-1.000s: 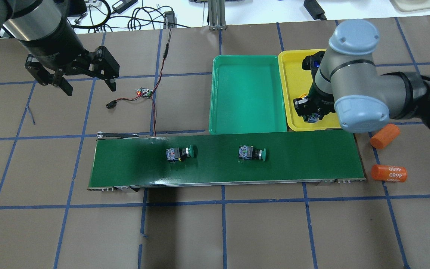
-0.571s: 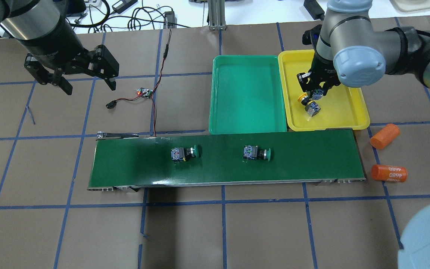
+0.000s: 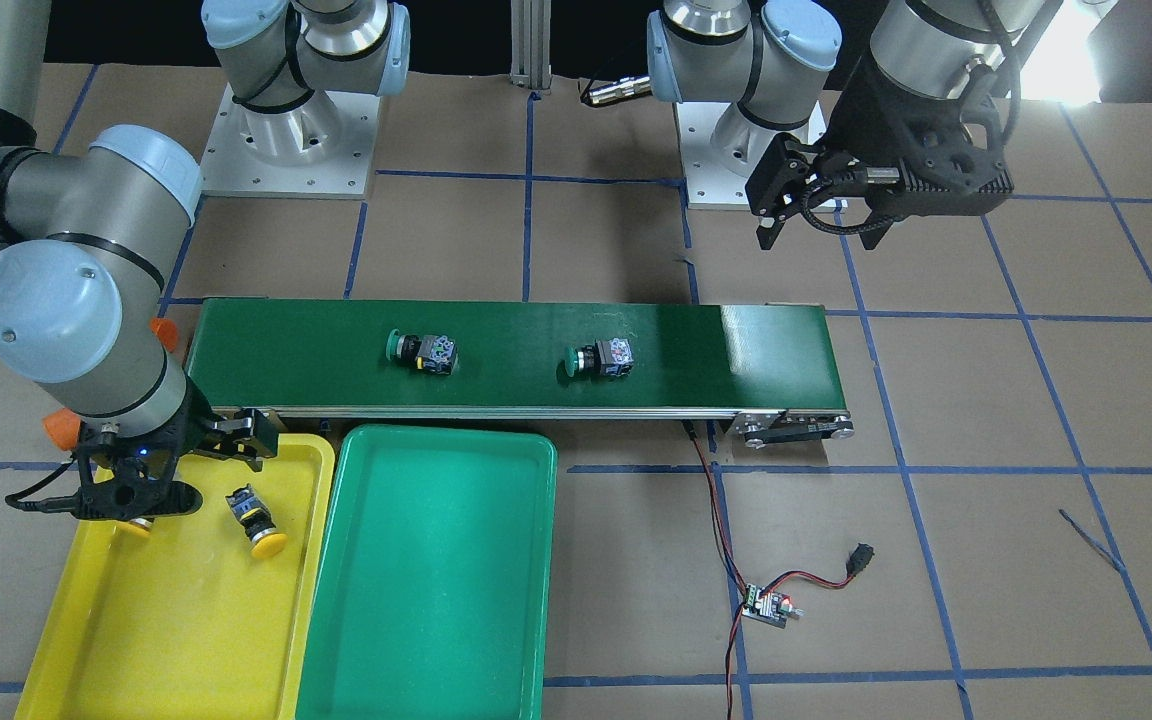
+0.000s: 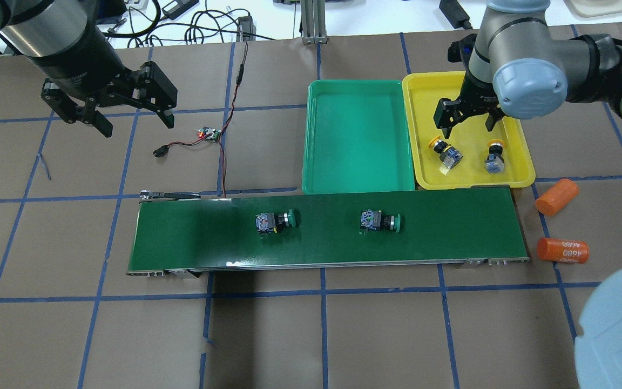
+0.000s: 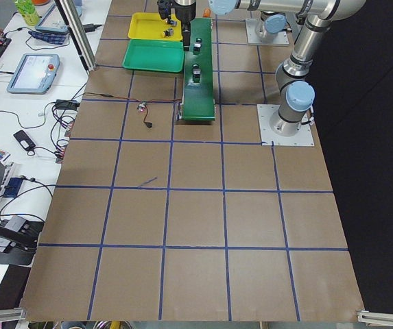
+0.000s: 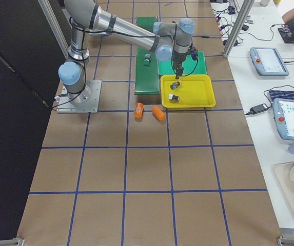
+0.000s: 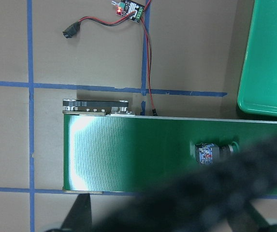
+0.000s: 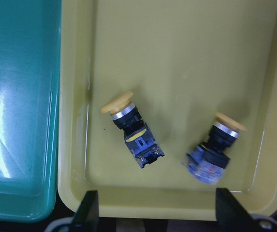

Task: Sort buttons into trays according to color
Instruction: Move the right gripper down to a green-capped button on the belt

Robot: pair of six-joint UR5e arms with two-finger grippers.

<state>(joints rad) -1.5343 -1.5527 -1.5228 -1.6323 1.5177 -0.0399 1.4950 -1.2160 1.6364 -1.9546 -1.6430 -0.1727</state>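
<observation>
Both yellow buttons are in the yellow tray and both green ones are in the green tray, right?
Not quite. The two yellow buttons do lie in the yellow tray, but the two green buttons lie on the conveyor belt, not in the green tray. The overhead view shows it.

table [image 4: 73,324] | belt [image 4: 192,237] | green tray [image 4: 357,135] | yellow tray [image 4: 424,89] | orange cylinders [image 4: 558,196] | wired board [image 4: 209,134]

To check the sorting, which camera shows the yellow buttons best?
Right wrist view: both yellow buttons lie close-up, on their sides. Overhead shows them small, front mostly hides one behind the right gripper, sides barely, left wrist none.
</observation>
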